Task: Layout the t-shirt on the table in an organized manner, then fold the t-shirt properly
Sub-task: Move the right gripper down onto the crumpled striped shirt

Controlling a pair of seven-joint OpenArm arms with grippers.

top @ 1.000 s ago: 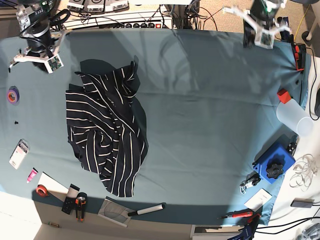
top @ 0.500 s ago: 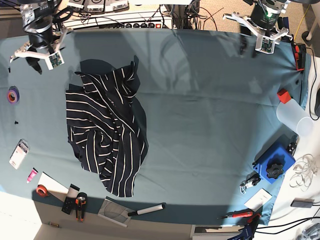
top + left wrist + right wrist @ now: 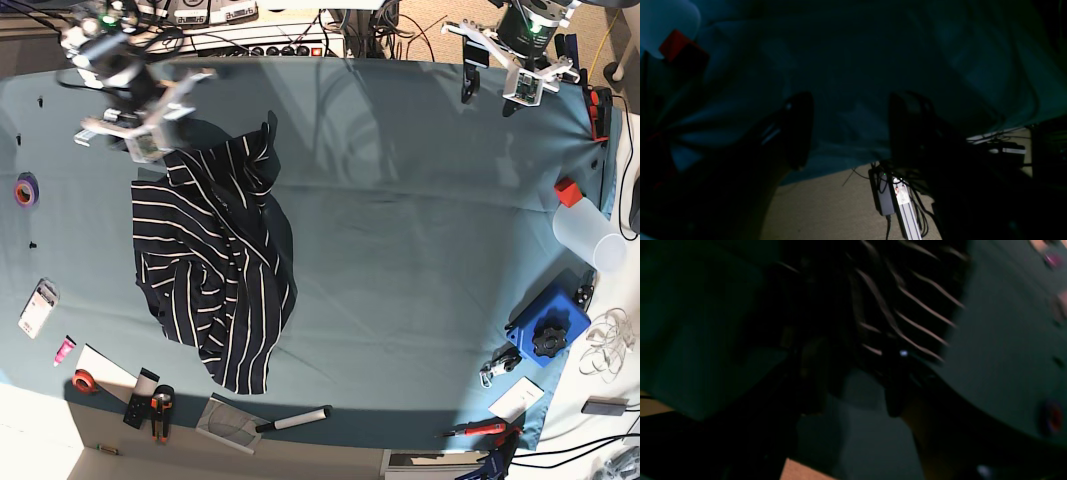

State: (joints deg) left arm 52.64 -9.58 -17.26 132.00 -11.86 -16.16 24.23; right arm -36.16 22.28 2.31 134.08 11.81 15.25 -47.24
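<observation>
We see the t-shirt (image 3: 215, 265) lying crumpled on the left half of the table (image 3: 420, 250), folded over itself, so neither the laying out nor the folding is done. Further back, our right gripper (image 3: 150, 125) hovers at the shirt's far edge, jaws spread and holding nothing. At the far right corner our left gripper (image 3: 495, 85) hangs open and empty, well apart from the shirt. Since the earlier frame, the right arm has swung in over the shirt; both grippers have opened.
</observation>
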